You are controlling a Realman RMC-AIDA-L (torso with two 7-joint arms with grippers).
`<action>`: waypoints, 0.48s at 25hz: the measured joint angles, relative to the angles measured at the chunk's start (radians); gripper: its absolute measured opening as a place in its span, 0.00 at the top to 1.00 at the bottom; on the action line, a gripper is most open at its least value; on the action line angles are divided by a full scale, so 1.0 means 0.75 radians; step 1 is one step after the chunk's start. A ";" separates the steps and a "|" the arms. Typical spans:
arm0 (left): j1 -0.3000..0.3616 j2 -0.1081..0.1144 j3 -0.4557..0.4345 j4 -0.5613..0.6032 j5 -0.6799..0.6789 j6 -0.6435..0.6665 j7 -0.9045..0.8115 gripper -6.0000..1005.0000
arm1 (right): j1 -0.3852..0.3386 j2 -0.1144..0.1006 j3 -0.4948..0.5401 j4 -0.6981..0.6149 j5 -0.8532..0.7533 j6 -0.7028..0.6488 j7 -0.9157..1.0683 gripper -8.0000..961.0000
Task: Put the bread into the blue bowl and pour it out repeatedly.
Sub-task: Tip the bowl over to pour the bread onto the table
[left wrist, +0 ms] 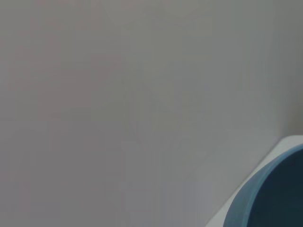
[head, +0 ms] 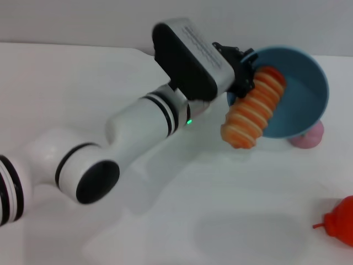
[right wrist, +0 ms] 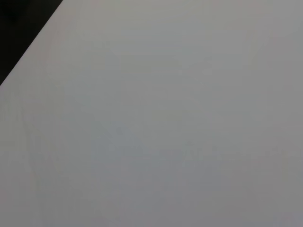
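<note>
Nearest us, a red toy (head: 341, 221) lies on the worktop (head: 182, 221), well clear of the blue bowl (head: 300, 94). Our left gripper (head: 242, 72) pinches the bowl's rim, tipping it; the bread (head: 252, 109) slides mouth-first, long axis downslope. A pink ball (head: 309, 136) sits under the bowl. Right gripper unseen.

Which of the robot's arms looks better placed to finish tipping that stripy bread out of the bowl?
The left. Its hand grips the tilted blue bowl by the rim, and the bread is already sliding out. The right arm isn't in view.
</note>
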 joint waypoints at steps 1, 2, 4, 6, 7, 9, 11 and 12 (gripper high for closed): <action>-0.001 -0.001 0.036 -0.014 0.000 0.056 0.046 1.00 | -0.002 0.000 -0.002 0.010 -0.001 -0.003 0.000 0.58; -0.001 -0.002 0.057 -0.021 0.000 0.086 0.073 1.00 | -0.002 0.000 -0.002 0.010 -0.001 -0.003 0.000 0.58; 0.000 -0.005 0.094 -0.030 0.000 0.144 0.140 1.00 | -0.001 0.001 -0.003 0.025 -0.001 -0.014 0.000 0.58; 0.006 -0.007 0.105 -0.031 0.000 0.171 0.193 1.00 | 0.001 0.000 -0.003 0.036 -0.003 -0.031 -0.001 0.58; 0.010 -0.008 0.106 -0.032 0.000 0.182 0.226 1.00 | 0.001 0.000 -0.003 0.036 -0.003 -0.031 -0.001 0.58; 0.014 -0.009 0.107 -0.032 0.000 0.193 0.281 1.00 | 0.001 0.001 -0.003 0.036 -0.004 -0.034 -0.001 0.58; 0.018 -0.010 0.108 -0.038 0.000 0.202 0.350 1.00 | 0.002 0.003 -0.003 0.037 -0.010 -0.036 -0.001 0.58; 0.019 -0.010 0.109 -0.042 0.000 0.205 0.382 1.00 | 0.004 0.004 -0.003 0.037 -0.014 -0.036 -0.001 0.58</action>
